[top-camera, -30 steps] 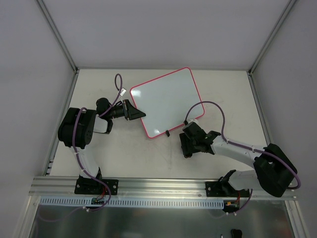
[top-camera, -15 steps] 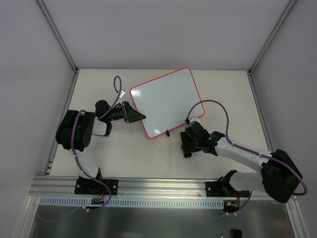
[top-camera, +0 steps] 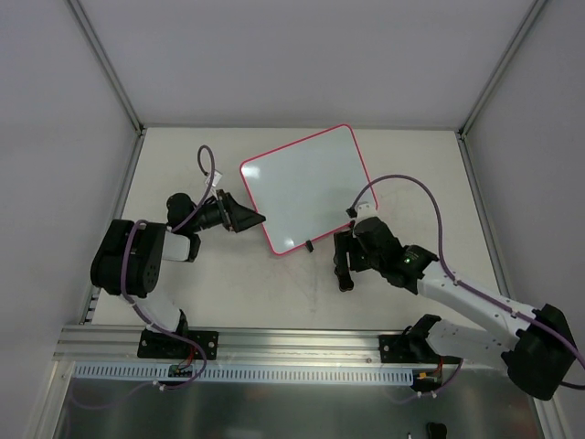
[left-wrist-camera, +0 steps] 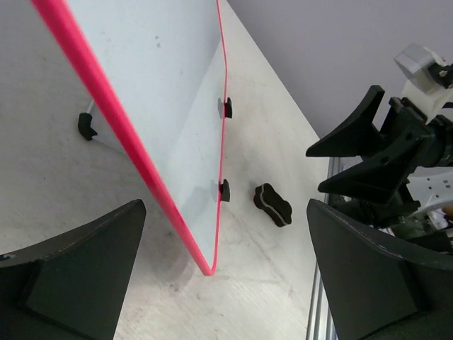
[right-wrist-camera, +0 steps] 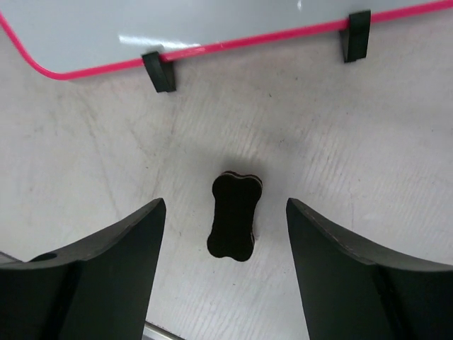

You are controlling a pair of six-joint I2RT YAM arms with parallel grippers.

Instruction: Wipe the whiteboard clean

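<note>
The whiteboard (top-camera: 306, 187), glossy white with a pink-red frame, lies near the middle of the table on small black clip feet (right-wrist-camera: 159, 71). No writing shows on it. My left gripper (top-camera: 256, 216) stands wide open at the board's left edge. In the left wrist view the pink edge (left-wrist-camera: 152, 177) runs between the jaws and touches neither finger. My right gripper (top-camera: 345, 273) is open just in front of the board's near edge. A small black bone-shaped eraser (right-wrist-camera: 235, 216) lies on the table below its fingers, apart from both, and also shows as the eraser (left-wrist-camera: 273, 205).
An aluminium rail (top-camera: 302, 343) runs along the near edge of the table, with both arm bases bolted to it. Grey walls with metal posts close in the back and both sides. Purple cables loop above each wrist.
My left gripper opened, came off the whiteboard's left edge and drew back a little to the left. The right arm lifted, its gripper rising above the eraser. The board has not moved.
</note>
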